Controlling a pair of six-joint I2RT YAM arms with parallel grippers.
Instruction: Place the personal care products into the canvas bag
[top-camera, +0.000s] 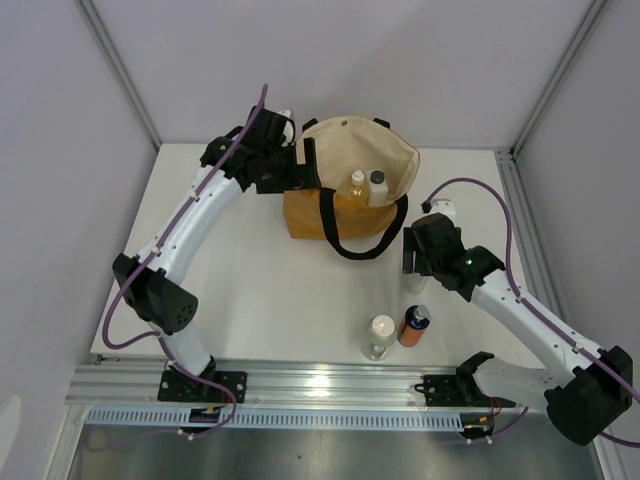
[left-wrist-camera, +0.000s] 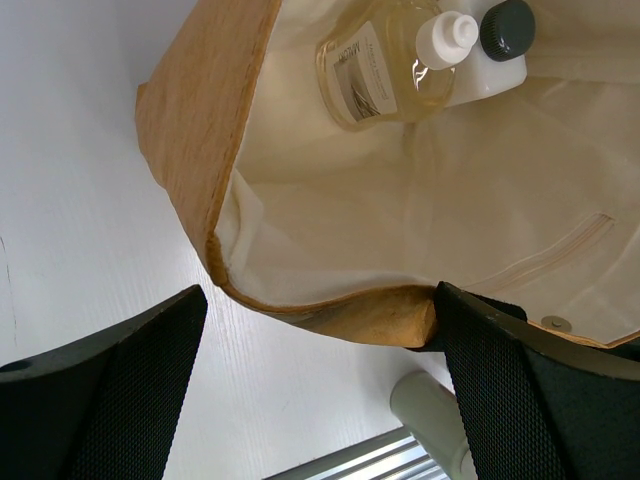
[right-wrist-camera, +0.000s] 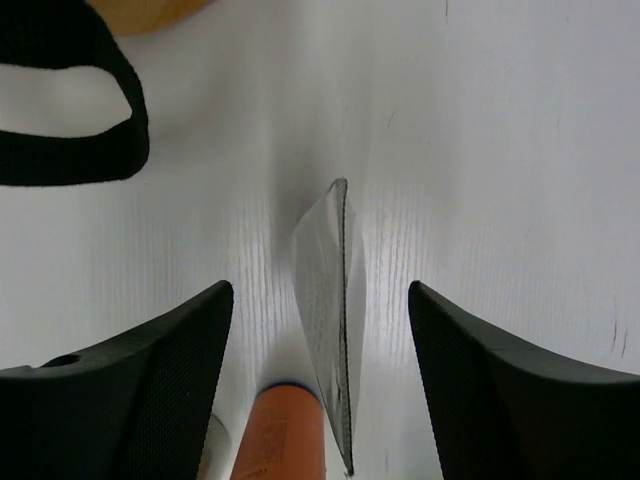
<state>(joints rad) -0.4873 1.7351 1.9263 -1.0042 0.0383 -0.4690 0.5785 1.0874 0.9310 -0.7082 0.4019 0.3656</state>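
Jaws apart, the right gripper (right-wrist-camera: 320, 292) hangs over the slim clear bottle (right-wrist-camera: 322, 340) on the table (top-camera: 260, 290), near the orange bottle (right-wrist-camera: 280, 430). The wide-open left gripper (left-wrist-camera: 320, 293) straddles the canvas bag (left-wrist-camera: 190, 130) rim. With two bottles already bagged, the next move likely calls for a square grasp on the slim one.

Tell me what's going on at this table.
Two arms are packing bottles into the canvas bag. The yellowish bottle and the grey-capped bottle are already inside. The left fingers stand open at the bag's rim. The right fingers stand open either side of the slim clear bottle, not gripping it. The orange bottle and white-capped bottle stand on the table.
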